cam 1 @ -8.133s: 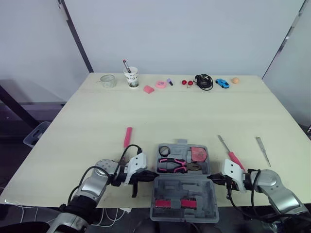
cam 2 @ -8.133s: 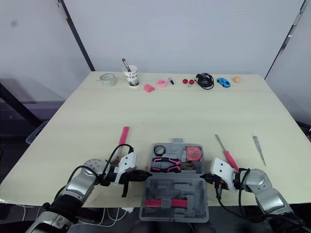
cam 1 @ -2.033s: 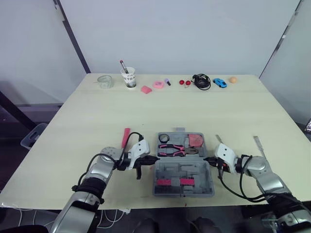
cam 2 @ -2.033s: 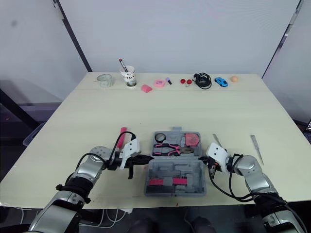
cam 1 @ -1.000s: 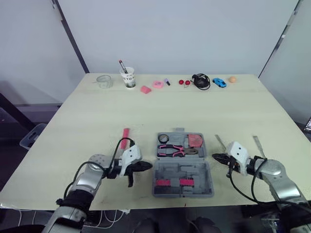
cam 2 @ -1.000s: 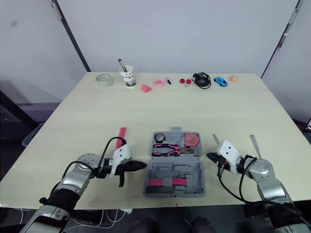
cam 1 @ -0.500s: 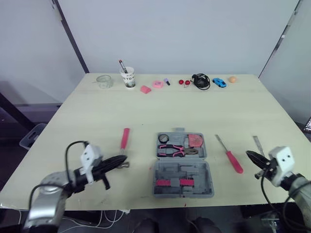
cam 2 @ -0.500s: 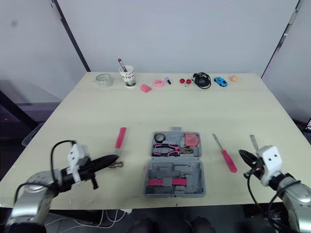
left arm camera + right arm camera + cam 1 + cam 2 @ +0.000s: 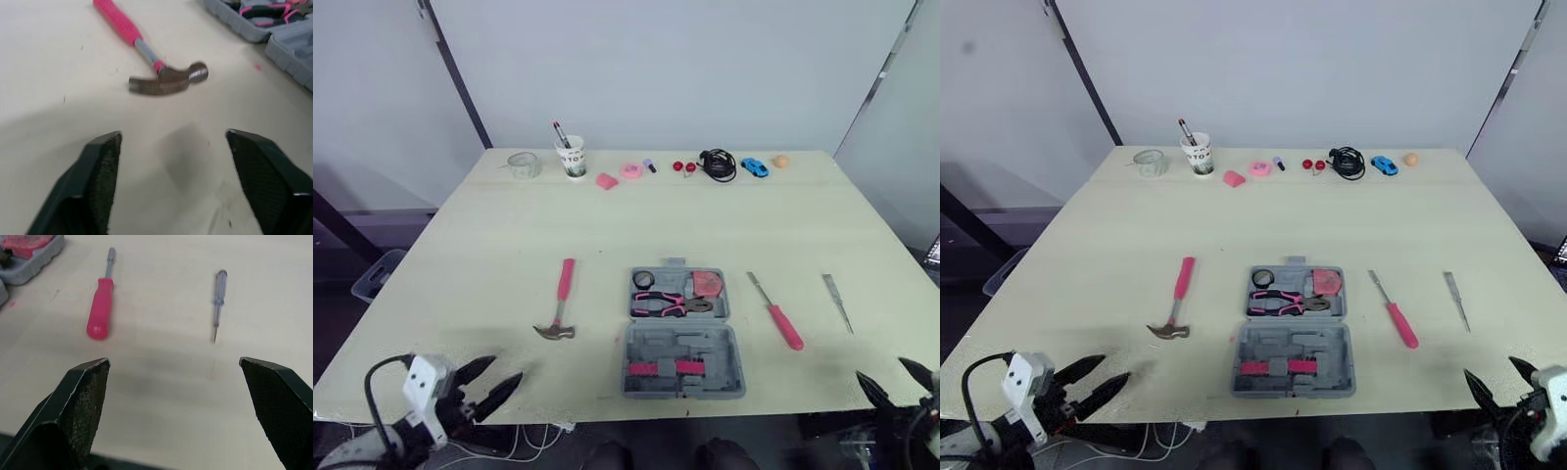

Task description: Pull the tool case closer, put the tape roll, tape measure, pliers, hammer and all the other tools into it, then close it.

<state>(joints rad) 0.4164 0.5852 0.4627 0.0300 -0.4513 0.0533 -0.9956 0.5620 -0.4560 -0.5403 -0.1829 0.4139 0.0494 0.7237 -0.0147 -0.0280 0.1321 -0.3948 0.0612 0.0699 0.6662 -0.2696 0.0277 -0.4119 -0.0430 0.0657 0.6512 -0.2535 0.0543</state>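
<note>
1. Grey plastic, lid thrown flat open: the tool case (image 9: 680, 345) lies on the table (image 9: 509, 225), ahead of both grippers and between them, well apart from either.
2. Look into its far half. Pink-and-black pliers (image 9: 668, 304) lie across the middle. A black tape roll (image 9: 644, 280) sits in the corner on the left gripper's side, and a reddish tape measure (image 9: 709, 284) in the corner on the right gripper's side.
3. The left gripper (image 9: 505, 369) hangs at the near table edge with its fingers spread wide and nothing between them.
4. Just ahead of it lies the hammer (image 9: 146, 54), flat on the table and outside the case. Its dark steel claw head is toward the gripper and its bright pink grip runs away from it.
5. Over to the right gripper (image 9: 173, 361): fingers splayed apart, empty, at the near edge too.
6. Ahead of it rests a pink-handled screwdriver (image 9: 100, 308), on the side nearer the case, handle toward the gripper and shaft pointing away.
7. A slim clear tool (image 9: 217, 303) lies on the gripper's outer side, apart from the screwdriver, its fine tip toward the gripper.
</note>
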